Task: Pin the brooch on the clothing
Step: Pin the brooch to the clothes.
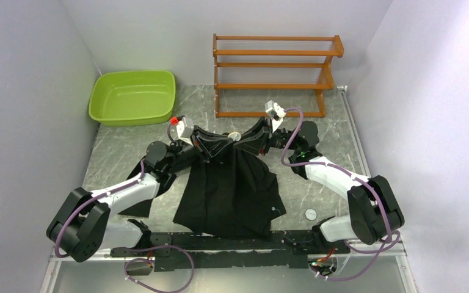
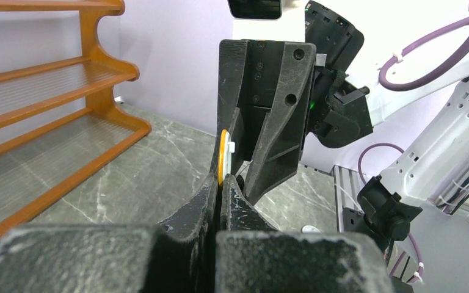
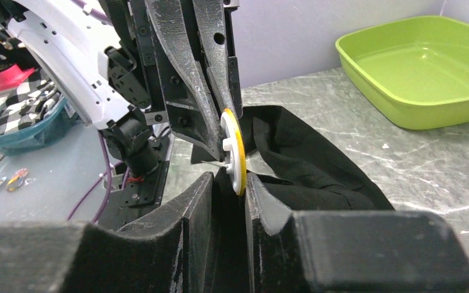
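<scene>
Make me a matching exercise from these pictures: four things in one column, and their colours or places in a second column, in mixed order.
Things:
1. basin
2. rack
3. shirt
4. brooch

Descriptions:
A. black, middle of the table
B. orange rim, white back
C. green, far left corner
D. brown wood, by the back wall

Pairs: 1-C, 2-D, 3-A, 4-B

Left arm (image 1: pixel 128 187) and right arm (image 1: pixel 336 174) meet tip-to-tip; left jaws pinched, right jaws slightly parted

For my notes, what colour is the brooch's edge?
The brooch has a yellow-orange edge, white behind; right wrist view shows it best.
</scene>
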`<action>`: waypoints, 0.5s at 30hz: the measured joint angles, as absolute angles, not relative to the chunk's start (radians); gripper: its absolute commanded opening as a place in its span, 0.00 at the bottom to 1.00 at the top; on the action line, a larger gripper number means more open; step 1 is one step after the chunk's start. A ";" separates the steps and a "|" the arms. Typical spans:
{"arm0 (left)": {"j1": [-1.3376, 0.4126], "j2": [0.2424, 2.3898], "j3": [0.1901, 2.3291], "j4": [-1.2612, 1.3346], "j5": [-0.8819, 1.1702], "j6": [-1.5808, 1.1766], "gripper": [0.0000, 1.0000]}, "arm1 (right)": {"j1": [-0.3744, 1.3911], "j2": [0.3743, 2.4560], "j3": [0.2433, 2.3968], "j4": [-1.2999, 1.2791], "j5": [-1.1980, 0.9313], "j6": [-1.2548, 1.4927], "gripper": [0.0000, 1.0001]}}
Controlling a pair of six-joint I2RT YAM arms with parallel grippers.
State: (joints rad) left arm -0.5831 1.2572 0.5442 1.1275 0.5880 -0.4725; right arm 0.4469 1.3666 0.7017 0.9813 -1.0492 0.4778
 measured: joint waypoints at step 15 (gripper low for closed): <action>-0.583 1.253 0.546 1.116 0.609 -0.473 0.03 | 0.453 1.344 0.717 0.927 -1.051 0.455 0.39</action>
